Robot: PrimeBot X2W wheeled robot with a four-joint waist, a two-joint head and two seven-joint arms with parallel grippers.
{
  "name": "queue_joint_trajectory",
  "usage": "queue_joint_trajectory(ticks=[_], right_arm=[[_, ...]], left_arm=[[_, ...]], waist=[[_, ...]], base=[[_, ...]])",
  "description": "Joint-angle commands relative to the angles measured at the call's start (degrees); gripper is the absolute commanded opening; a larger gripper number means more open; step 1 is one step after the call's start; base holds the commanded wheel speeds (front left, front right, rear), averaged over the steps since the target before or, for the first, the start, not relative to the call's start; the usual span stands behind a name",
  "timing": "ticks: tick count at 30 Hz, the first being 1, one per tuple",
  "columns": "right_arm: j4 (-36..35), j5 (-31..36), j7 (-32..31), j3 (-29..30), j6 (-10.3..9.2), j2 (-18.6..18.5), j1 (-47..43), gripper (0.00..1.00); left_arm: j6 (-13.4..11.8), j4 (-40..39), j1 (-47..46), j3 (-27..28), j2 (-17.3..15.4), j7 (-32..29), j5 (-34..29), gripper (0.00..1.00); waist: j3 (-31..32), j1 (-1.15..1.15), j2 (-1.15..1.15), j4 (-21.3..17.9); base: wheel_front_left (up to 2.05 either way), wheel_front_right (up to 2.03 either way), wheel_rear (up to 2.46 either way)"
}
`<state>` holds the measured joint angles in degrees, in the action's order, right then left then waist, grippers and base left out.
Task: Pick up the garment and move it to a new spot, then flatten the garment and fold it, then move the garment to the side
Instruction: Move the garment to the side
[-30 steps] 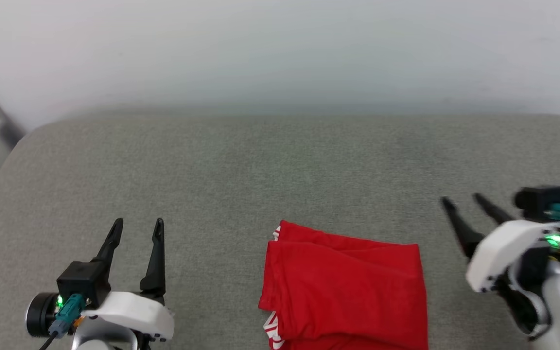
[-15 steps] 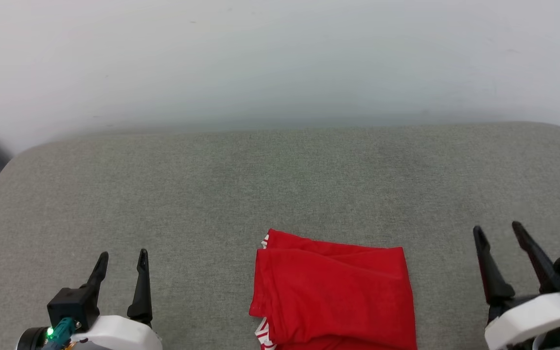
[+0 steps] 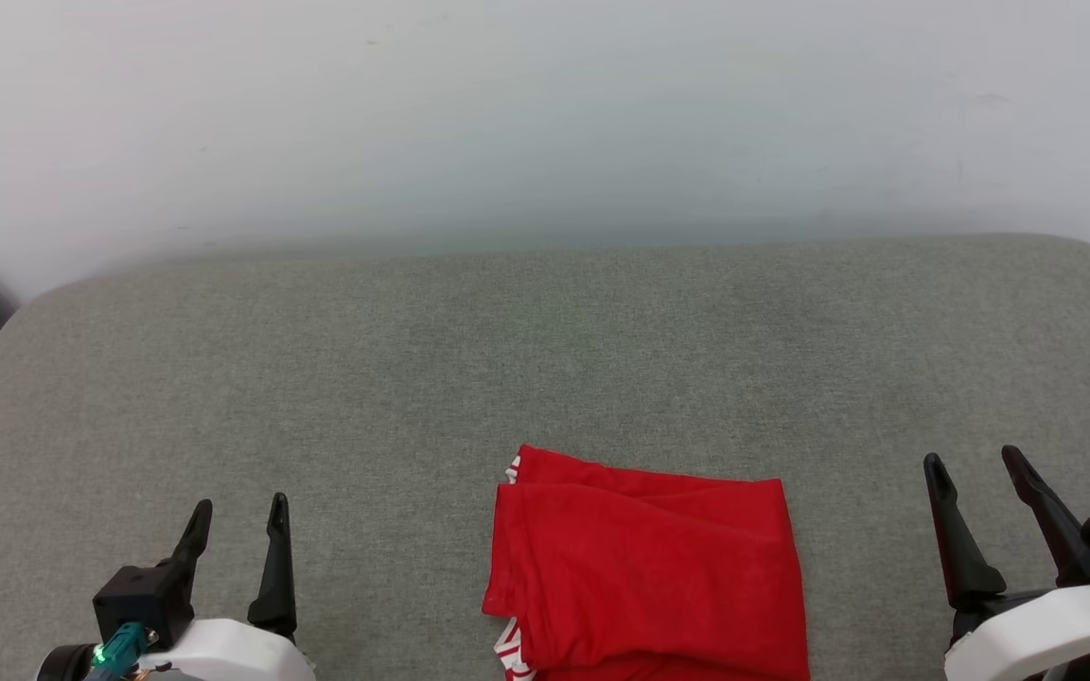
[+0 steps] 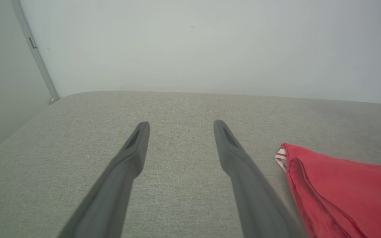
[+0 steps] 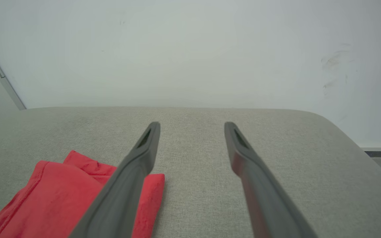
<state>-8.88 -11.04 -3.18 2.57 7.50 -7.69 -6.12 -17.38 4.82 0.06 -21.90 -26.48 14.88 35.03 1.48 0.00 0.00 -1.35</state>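
One grey cushion (image 3: 394,378) under folded garment (image 3: 649,577); white wall (image 3: 545,113) behind.

- No word, number or brand can be read anywhere.
- White marks (image 3: 508,653) on the bright red fabric garment (image 3: 644,567), lower-left edge: too small to read.

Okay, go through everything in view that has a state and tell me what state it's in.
garment: folded, lying on the grey cushion, not held
left pincer: open, empty, apart from the garment
right pincer: open, empty, apart from the garment
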Motion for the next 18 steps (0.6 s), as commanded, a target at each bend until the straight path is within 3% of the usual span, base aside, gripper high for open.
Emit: queue_joint_trajectory(ticks=[1,5,10,18], right_arm=[[-0.3,0.2,-0.3,0.2,-0.02,0.3,0.0,1.0],[-0.6,-0.6,-1.8,0.8,-0.02,0.5,0.0,1.0],[1.5,-6.1,-8.5,4.3,-0.02,-0.2,1.1,1.0],[9.1,-17.4,-30.5,16.4,-0.01,-4.7,3.2,1.0]], left_arm=[[0.2,0.2,-0.2,0.2,0.0,0.3,0.0,1.0],[-0.1,-0.2,-0.6,0.4,0.5,0.3,-0.2,1.0],[-0.4,-0.4,-0.2,1.9,1.1,0.4,0.2,1.0],[0.8,-1.6,-0.7,5.4,3.7,0.4,-2.1,1.0]], waist=[[-0.1,0.0,0.0,0.0],[-0.4,0.0,0.0,0.0],[-1.0,0.0,0.0,-0.1],[-1.9,0.0,0.0,2.4]], base=[[0.0,0.0,0.0],[0.0,0.0,0.0],[0.0,0.0,0.0],[0.0,0.0,0.0]])
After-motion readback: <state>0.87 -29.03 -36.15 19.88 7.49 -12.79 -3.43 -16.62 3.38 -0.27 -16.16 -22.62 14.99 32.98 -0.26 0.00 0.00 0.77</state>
